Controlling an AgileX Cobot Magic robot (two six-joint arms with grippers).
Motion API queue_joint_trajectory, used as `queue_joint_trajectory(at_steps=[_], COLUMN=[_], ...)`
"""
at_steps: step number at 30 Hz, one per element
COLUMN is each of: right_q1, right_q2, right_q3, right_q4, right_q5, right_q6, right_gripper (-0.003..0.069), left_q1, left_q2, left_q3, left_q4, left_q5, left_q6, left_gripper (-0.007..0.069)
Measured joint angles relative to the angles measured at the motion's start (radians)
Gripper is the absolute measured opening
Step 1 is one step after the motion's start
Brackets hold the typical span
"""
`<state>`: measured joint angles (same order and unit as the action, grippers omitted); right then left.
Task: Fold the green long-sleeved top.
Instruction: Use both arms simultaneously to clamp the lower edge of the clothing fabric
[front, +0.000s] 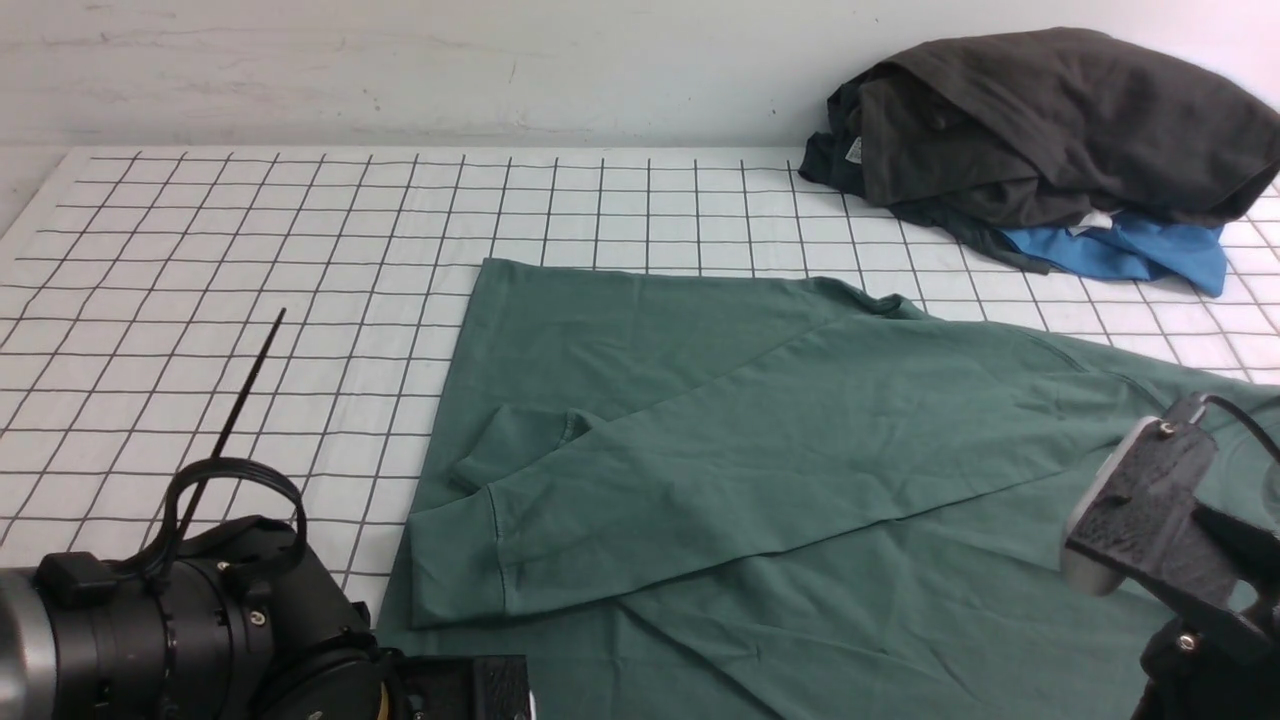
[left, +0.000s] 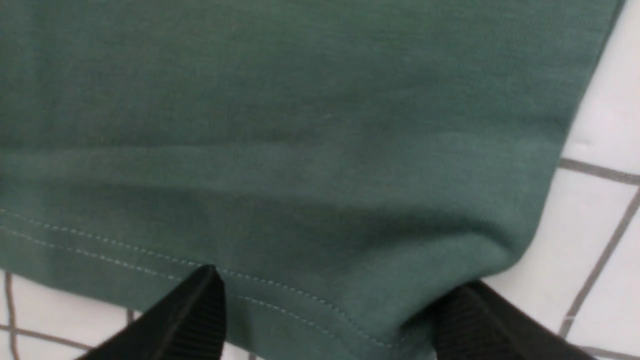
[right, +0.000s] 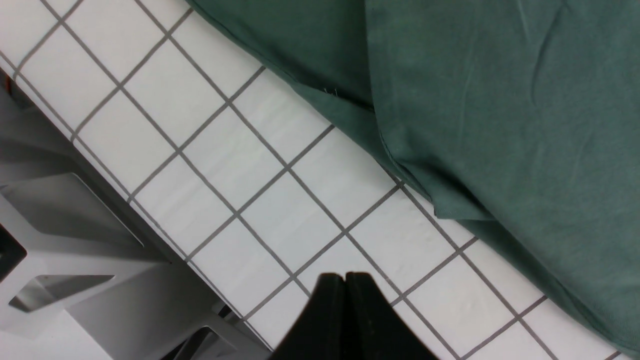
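The gridded table (front: 200, 250) carries the green long-sleeved top (front: 750, 450), spread from centre out to 4 o'clock, with one sleeve laid across the body and its cuff toward 7. A dark garment pile (front: 1050, 120) sits at 1 o'clock over a blue garment (front: 1130, 255) (well apart, no bother). The left gripper (left: 340, 280), down at 7, stands spread astride the hem corner. A shallow bite might catch one layer only, or drag the hem and spoil the crossed sleeve. The right gripper (right: 345, 280), pressed together over bare table beside the shirt's edge, pins nothing, so that side may slide.
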<state>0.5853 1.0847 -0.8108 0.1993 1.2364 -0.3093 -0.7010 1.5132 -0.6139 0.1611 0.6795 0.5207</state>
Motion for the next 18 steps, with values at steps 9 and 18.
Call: queue_joint_trajectory(at_steps=[9, 18], right_q1=[0.000, 0.000], right_q2=[0.000, 0.000], right_q3=[0.000, 0.000], right_q4=[-0.001, -0.013], right_q5=[0.001, 0.001], right_q6=[-0.003, -0.005], right_gripper=[-0.0015, -0.0015], left_q1=[0.000, 0.000], left_q2=[-0.003, -0.003], left_q3=[-0.089, -0.107], left_q4=[-0.002, -0.001], left_q5=[0.030, 0.042], left_q6=[-0.067, -0.080], left_gripper=[0.0196, 0.0015])
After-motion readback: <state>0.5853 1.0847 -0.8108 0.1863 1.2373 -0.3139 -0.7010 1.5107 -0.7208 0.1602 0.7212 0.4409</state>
